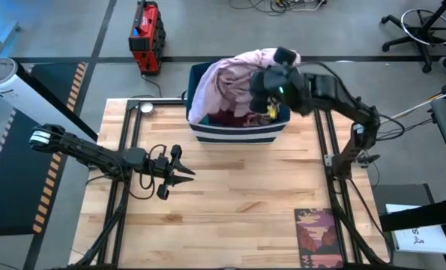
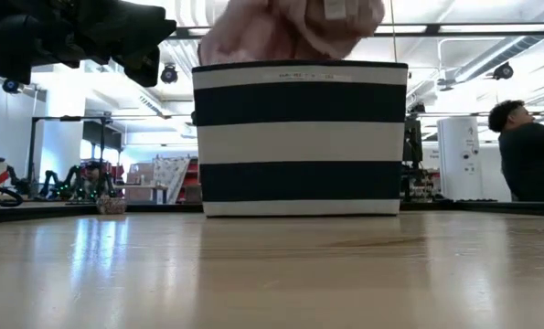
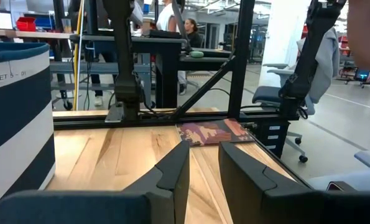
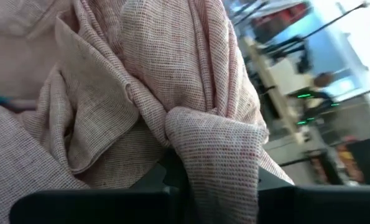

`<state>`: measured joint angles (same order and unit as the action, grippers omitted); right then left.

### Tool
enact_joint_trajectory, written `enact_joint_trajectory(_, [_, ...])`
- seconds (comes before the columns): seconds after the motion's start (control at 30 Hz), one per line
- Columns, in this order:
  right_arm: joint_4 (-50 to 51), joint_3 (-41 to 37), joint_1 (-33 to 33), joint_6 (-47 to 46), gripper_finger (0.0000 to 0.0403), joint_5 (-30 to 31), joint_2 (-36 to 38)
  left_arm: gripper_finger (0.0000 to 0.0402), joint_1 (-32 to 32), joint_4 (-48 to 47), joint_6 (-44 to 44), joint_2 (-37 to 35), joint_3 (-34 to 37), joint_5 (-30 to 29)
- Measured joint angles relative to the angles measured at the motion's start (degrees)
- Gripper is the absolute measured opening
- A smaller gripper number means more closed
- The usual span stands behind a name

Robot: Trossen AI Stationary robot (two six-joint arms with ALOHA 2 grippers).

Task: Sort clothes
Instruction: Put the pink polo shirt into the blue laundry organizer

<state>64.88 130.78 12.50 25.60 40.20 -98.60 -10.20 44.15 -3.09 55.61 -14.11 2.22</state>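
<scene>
A mauve-pink garment (image 1: pixel 226 79) is bunched up above the dark blue, white-striped bin (image 1: pixel 237 132) at the table's far edge. My right gripper (image 1: pixel 261 91) is over the bin, shut on this garment. In the low view the pink cloth (image 2: pixel 290 27) rises over the bin's rim (image 2: pixel 299 66). Maroon cloth (image 1: pixel 234 118) lies inside the bin. My left gripper (image 1: pixel 184 171) waits level over the table's left half, open, with nothing between its fingers (image 3: pixel 172 174). My right gripper pinches a gathered fold of the mauve-pink garment (image 4: pixel 203 140) between its two fingers, several layers bunched together. The cloth covers most of the fingers. The garment is raised above the bin and spills over its far left rim (image 1: pixel 200 97); its lower end is hidden.
A printed card or book (image 1: pixel 318 236) lies at the table's near right. A small round metal piece (image 1: pixel 146 107) sits at the far left. Bare wood spans the table's middle. A person (image 2: pixel 530 146) is in the room behind.
</scene>
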Motion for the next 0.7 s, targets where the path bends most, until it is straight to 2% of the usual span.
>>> enact_joint_trajectory(0.23, [-1.7,-3.9,11.3,1.1,0.0030,-17.9,-4.0,0.0074,0.0,0.0,0.0,0.0,0.0,-0.1])
enact_joint_trajectory(0.43, [-2.0,-9.7,16.5,1.1,0.0030,-33.2,-10.4,0.0074,0.0,0.0,0.0,0.0,0.0,-0.2])
enact_joint_trajectory(0.5, [-2.2,-12.4,17.4,1.4,0.0030,-35.8,-12.8,0.0074,0.0,0.0,0.0,0.0,0.0,-0.2])
enact_joint_trajectory(0.7, [-5.3,-21.3,20.0,1.9,0.0030,-38.6,-17.8,0.0074,0.0,-0.1,0.0,0.0,0.0,-0.2])
